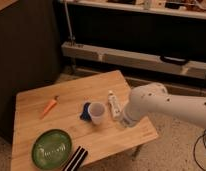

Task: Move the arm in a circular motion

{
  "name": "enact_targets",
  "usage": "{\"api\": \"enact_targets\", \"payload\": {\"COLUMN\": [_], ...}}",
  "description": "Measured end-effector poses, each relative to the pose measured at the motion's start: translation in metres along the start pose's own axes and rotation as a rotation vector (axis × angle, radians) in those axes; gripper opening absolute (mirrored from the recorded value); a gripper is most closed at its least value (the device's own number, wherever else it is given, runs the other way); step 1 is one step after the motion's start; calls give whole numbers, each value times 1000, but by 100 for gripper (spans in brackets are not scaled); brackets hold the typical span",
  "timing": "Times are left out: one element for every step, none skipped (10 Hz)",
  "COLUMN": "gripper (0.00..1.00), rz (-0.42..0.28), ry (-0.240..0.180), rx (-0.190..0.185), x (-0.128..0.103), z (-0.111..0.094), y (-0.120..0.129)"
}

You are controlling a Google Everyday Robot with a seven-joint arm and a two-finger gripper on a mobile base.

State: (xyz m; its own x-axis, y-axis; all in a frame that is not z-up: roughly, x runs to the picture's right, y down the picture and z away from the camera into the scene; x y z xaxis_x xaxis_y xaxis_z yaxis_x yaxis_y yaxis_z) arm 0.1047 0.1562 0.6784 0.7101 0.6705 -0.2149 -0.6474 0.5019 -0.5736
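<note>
The arm (168, 105) is large, glossy and white. It reaches in from the right edge, and its bulbous joint (141, 102) hangs over the right side of the wooden table (41, 122). The joint sits just right of a white tube (114, 104) and a white cup (97, 112). The arm's visible end points down near the table's right edge. The gripper does not show in the camera view; it is hidden past that end of the arm.
On the table lie an orange carrot (50, 105), a green plate (51, 149), a blue item (86, 111) beside the cup and a dark striped object (77, 158) at the front edge. A dark shelf unit (141, 55) stands behind. A cable (202, 145) lies on the floor at the right.
</note>
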Motion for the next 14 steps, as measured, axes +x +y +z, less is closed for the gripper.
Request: {"api": "enact_targets", "payload": {"gripper": [3, 3, 3, 3, 3, 3, 3, 3, 3, 3, 3, 3, 3, 3], "rz": [37, 63, 76, 92, 103, 104, 98, 81, 57, 36, -2, -29, -72, -129], "ry": [-22, -37, -45, -54, -60, -61, -62, -58, -54, -52, -45, -39, -31, -22], "rx": [18, 36, 52, 75, 100, 117, 134, 154, 169, 176, 194, 204, 214, 221], "x": [-4, -14, -24, -41, -64, -82, -108, -141, -172, -195, -224, -240, -262, -285], "z": [-9, -17, -24, -35, -45, -52, -58, -60, -59, -57, -54, -51, -45, -36], "y": [-30, -56, -75, -101, -126, -140, -152, -160, -161, -158, -149, -140, -123, -98]}}
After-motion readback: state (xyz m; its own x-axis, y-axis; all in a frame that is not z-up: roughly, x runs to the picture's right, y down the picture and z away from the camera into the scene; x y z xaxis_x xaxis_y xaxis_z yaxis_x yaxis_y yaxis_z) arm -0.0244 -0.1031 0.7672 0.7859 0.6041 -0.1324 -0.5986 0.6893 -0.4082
